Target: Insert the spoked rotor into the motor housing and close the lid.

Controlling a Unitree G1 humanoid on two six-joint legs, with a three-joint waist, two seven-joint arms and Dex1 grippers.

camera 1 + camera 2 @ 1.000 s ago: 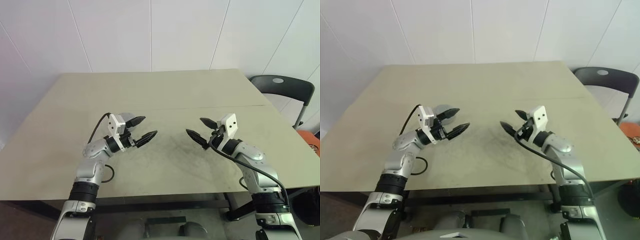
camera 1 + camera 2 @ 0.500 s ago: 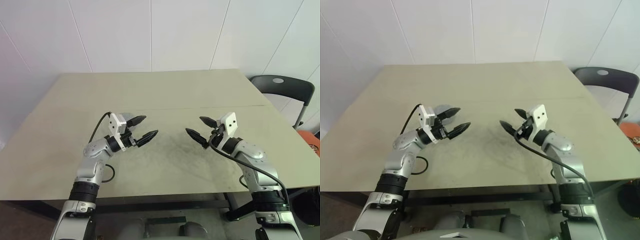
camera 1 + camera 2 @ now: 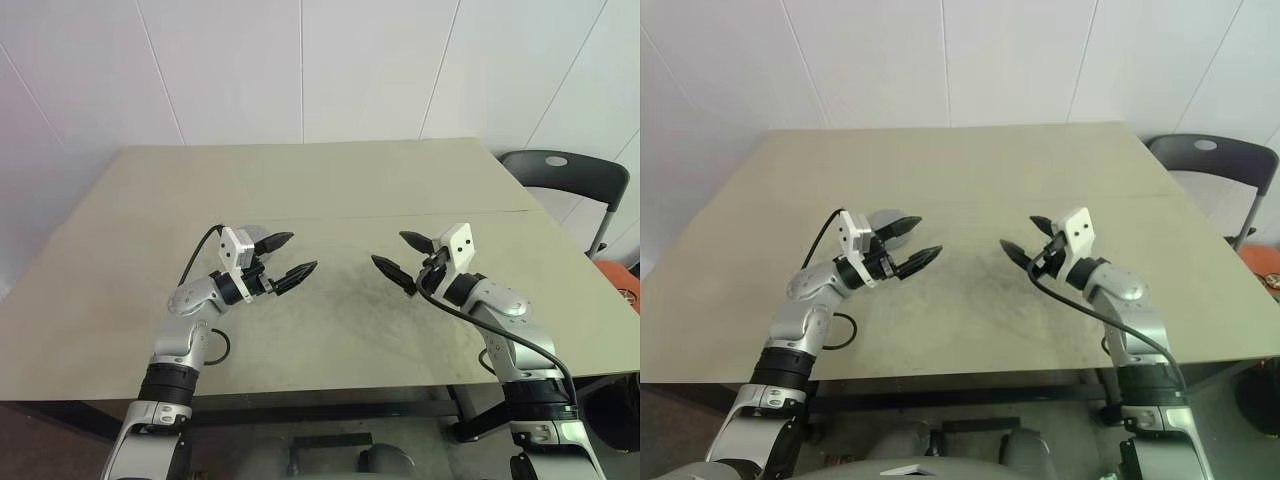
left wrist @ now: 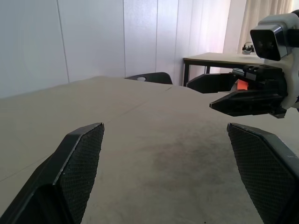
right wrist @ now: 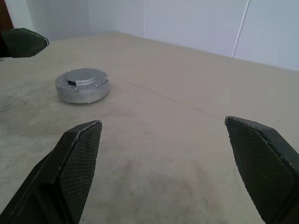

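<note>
The motor housing (image 5: 82, 86) is a silver round puck lying flat on the beige table (image 3: 330, 190); its top shows as a plain silver face. In the head views it (image 3: 252, 231) lies just behind my left gripper, mostly hidden by it. My left gripper (image 3: 303, 251) hovers open and empty over the table, pointing toward the middle. Facing it, my right gripper (image 3: 388, 249) also hovers open and empty, well to the right of the puck. The spoked rotor and the lid are out of view.
A seam (image 3: 440, 214) runs across the table behind the grippers. A black chair (image 3: 560, 175) stands beyond the table's right edge, with something orange (image 3: 625, 285) below it. Another table (image 4: 215, 58) stands farther off.
</note>
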